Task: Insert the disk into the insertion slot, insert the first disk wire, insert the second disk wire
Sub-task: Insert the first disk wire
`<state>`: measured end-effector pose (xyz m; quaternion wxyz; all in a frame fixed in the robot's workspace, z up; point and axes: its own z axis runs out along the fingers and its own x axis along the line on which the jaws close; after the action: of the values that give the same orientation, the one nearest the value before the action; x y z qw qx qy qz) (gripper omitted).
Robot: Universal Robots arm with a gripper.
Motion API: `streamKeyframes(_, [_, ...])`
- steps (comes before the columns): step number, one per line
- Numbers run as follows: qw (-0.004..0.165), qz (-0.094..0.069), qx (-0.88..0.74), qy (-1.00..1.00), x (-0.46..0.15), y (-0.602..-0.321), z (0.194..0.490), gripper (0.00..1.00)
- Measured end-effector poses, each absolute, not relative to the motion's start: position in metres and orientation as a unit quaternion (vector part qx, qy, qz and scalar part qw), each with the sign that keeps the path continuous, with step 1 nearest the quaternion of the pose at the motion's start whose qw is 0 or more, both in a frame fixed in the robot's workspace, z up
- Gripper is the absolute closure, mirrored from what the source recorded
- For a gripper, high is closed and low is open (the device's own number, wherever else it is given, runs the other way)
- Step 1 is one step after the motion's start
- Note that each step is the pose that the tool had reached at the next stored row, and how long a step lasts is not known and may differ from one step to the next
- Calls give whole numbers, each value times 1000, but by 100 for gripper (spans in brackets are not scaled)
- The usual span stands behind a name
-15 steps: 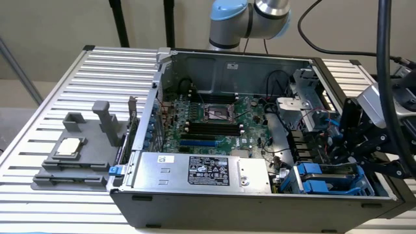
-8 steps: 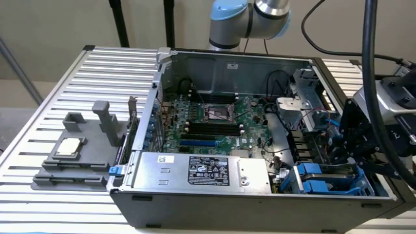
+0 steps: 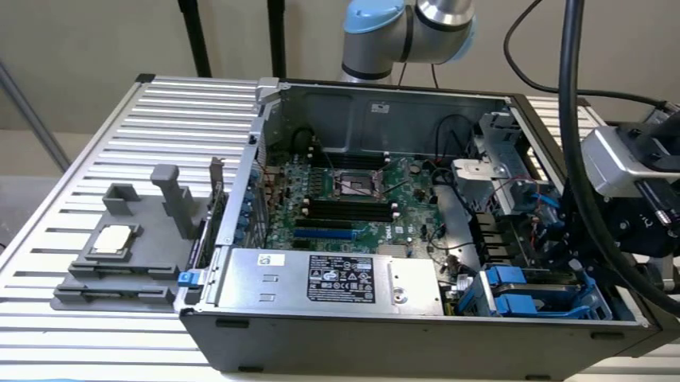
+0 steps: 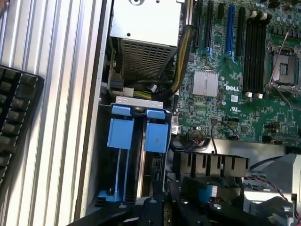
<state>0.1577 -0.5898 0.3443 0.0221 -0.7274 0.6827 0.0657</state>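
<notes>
Disk [image 4: 155, 136], in its blue carrier, sits in the slot [image 3: 590, 301] at the case corner, beside the power supply [image 3: 330, 278]. Tool [image 4: 171, 205] is near it, fingers closed, nothing visibly gripped. Disk is probably stiff, dense and shock-sensitive; best held by the blue carrier tabs.

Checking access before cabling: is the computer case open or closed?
Open: the computer case lies with no side panel, so the motherboard and power supply are exposed.
</notes>
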Motion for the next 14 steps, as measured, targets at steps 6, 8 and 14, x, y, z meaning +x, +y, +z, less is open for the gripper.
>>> streamKeyframes(6, [17,60,-725,686,153,-591,344,84])
streamKeyframes(8, [16,59,-724,687,151,-591,344,84])
streamKeyframes(14, [14,57,-719,693,150,-591,342,84])
